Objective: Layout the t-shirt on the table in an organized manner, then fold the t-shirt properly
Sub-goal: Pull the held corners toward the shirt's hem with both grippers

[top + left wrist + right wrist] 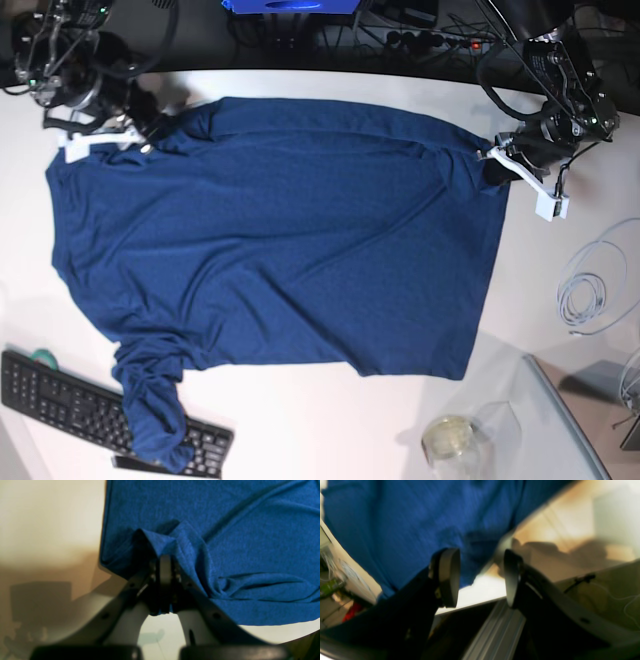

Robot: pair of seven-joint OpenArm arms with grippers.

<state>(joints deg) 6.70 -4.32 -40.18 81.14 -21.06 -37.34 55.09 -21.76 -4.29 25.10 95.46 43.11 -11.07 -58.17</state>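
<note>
The dark blue t-shirt (280,230) lies spread across the white table (330,420), with one sleeve bunched at the front left. My left gripper (165,562) is shut on a pinched fold of the t-shirt (250,542) near its edge. In the base view the left gripper (493,162) sits at the shirt's far right corner. My right gripper (480,577) is open with nothing between its pads, and the t-shirt (395,525) lies just beyond them. In the base view the right gripper (138,128) is at the shirt's far left corner.
A black keyboard (60,395) lies at the front left, with the bunched sleeve (150,420) draped over its right part. A coiled white cable (590,285) lies at the right. A glass jar (450,437) and a grey glass-edged stand (585,420) occupy the front right.
</note>
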